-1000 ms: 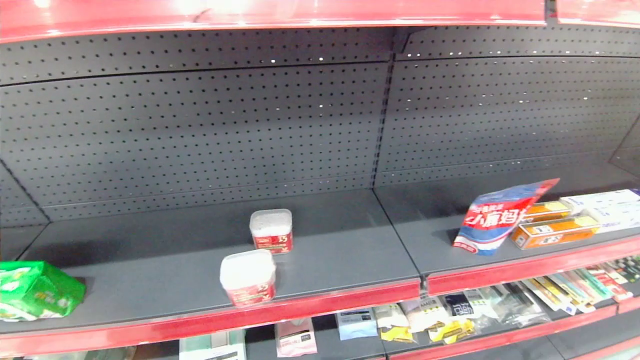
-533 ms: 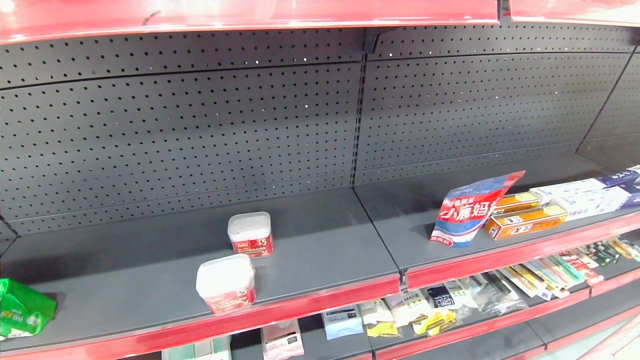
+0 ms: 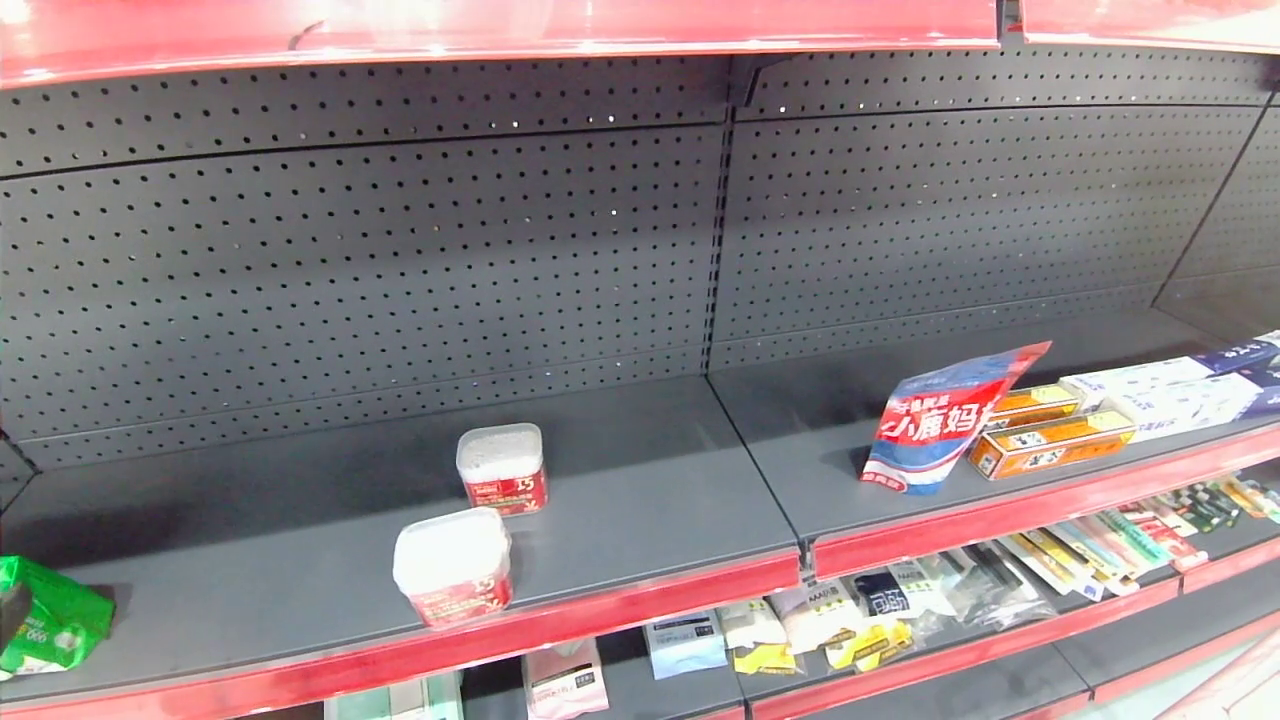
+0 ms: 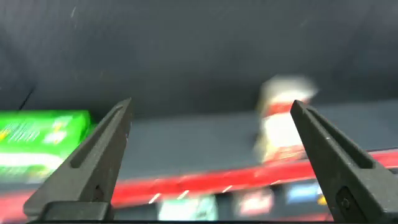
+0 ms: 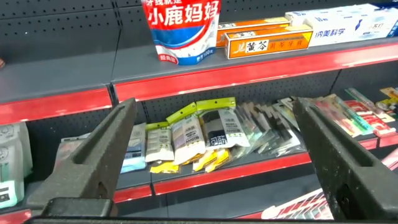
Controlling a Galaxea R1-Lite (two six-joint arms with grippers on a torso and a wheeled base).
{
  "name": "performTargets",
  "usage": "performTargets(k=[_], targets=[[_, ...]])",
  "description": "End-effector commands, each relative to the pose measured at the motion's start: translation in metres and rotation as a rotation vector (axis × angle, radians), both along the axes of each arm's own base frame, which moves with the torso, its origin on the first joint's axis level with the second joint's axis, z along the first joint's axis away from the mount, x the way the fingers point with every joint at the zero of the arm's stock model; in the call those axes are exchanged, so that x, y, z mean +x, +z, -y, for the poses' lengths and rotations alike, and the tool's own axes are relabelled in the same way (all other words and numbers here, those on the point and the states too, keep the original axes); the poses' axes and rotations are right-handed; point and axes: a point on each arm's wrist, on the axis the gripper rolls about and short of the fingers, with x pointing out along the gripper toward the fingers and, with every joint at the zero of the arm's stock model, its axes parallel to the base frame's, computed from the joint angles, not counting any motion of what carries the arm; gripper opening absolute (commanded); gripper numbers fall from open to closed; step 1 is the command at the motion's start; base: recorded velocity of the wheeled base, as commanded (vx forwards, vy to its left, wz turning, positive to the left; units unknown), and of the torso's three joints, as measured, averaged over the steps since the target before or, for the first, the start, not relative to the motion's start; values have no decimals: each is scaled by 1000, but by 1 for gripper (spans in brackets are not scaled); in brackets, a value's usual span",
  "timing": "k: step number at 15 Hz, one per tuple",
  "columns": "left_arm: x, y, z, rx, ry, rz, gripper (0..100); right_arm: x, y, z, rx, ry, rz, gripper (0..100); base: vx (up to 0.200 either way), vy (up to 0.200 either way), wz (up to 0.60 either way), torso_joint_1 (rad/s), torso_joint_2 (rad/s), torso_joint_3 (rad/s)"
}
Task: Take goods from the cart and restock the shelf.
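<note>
The dark shelf board [image 3: 650, 480] carries two white tubs with red labels, one near the front lip [image 3: 453, 565] and one behind it [image 3: 501, 468]. A green pack [image 3: 55, 615] lies at the far left. A blue-and-red bag [image 3: 940, 420] leans on orange boxes [image 3: 1050, 445] at the right. My left gripper [image 4: 211, 104] is open and empty, in front of the shelf with the green pack [image 4: 40, 134] and a tub [image 4: 283, 127] beyond it. My right gripper [image 5: 214, 102] is open and empty, lower down, facing flat packets [image 5: 199, 134] on the shelf below the bag [image 5: 183, 28].
White-and-blue boxes [image 3: 1170, 390] lie to the right of the orange ones. The lower shelf holds several flat packets [image 3: 860, 620]. A red shelf edge [image 3: 500, 25] overhangs the top. A perforated back panel [image 3: 400, 260] closes the rear. Bare board lies between the tubs and the bag.
The head camera swung right a second ago, shifting the whole picture left. Since then the goods have stayed put; a dark shape has come in at the left edge over the green pack.
</note>
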Motion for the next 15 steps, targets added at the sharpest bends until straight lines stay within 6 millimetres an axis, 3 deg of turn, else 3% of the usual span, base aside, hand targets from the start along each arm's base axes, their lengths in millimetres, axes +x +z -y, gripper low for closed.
performTargets(k=[1,5,8,12,15], targets=[[99,-22,-3,64,133,-485,100,0,0,0,0,-1,-1,100,0,0,0,0,0,0],[135,-47,8,98,68,-648,100,0,0,0,0,-1,-1,100,0,0,0,0,0,0],[153,-60,21,122,4,-670,100,0,0,0,-2,-1,-1,100,0,0,0,0,0,0],[163,-75,36,157,-64,-733,100,0,0,0,0,0,-1,100,0,0,0,0,0,0],[167,-77,37,156,-62,-729,100,0,0,0,0,0,-1,100,0,0,0,0,0,0]])
